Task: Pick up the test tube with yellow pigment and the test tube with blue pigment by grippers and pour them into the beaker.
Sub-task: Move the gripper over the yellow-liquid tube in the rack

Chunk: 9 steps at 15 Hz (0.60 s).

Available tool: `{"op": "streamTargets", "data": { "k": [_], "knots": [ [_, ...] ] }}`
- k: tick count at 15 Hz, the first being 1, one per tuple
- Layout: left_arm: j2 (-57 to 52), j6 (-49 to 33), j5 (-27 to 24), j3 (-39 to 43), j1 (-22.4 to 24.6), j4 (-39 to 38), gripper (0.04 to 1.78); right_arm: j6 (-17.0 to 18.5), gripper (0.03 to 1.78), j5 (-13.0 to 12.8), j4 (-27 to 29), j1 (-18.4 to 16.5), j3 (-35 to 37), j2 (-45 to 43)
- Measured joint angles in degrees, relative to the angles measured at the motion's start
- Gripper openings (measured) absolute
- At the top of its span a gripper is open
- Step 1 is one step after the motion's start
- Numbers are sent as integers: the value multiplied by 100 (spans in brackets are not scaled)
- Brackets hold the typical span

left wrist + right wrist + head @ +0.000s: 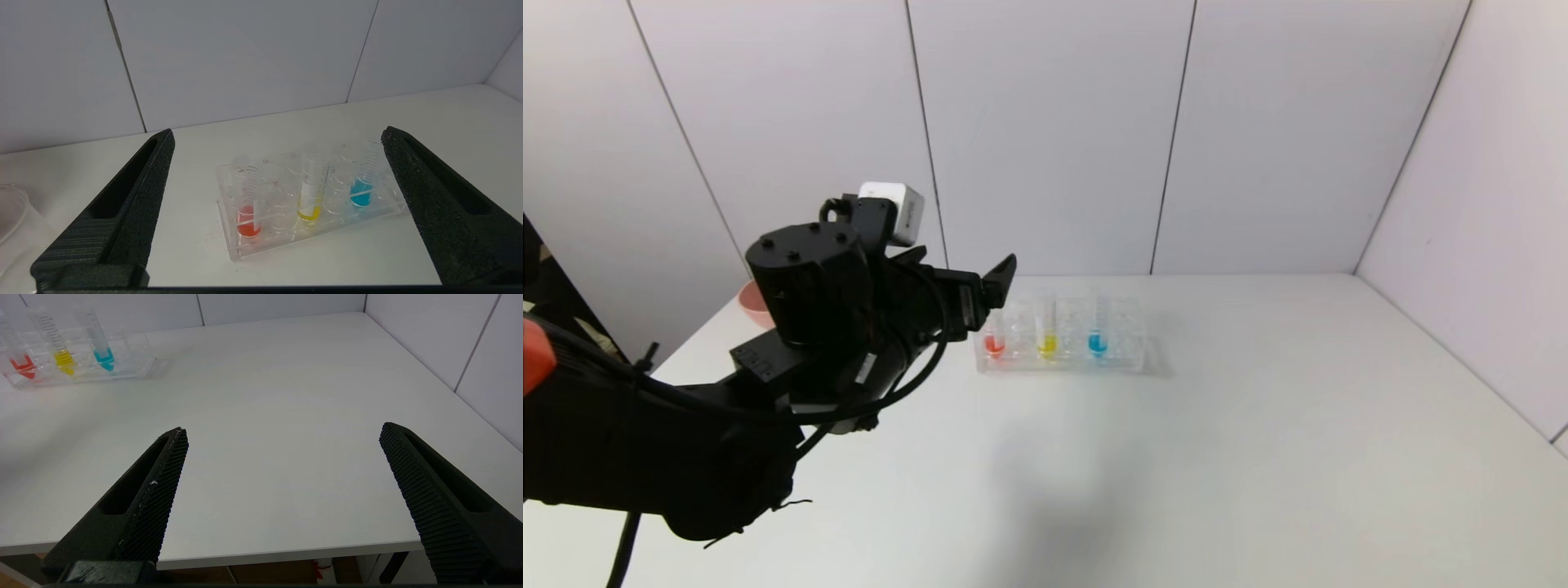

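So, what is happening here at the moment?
The left gripper hangs open above the white table, facing the clear plastic rack. The yellow-tipped test tube and blue-tipped test tube stand in it, untouched. The right gripper waits open near the table's edge, holding nothing.

Black two-fingered left gripper [1001, 282] raised beside clear rectangular plastic rack [1131, 359]; slim upright tubes tipped red [994, 343], yellow [1046, 341], blue [1097, 340]; pink bowl [753, 303] behind arm.
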Motion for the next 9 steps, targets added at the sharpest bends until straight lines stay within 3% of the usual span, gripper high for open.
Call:
{"op": "streamTargets", "data": {
  "k": [3,9],
  "knots": [
    [452,32,647,-15,-363,-408,176,-2,171,0,0,0,0,0],
    [1393,132,1157,-113,-684,-1198,176,-2,171,0,0,-2,0,0]
  ]
}}
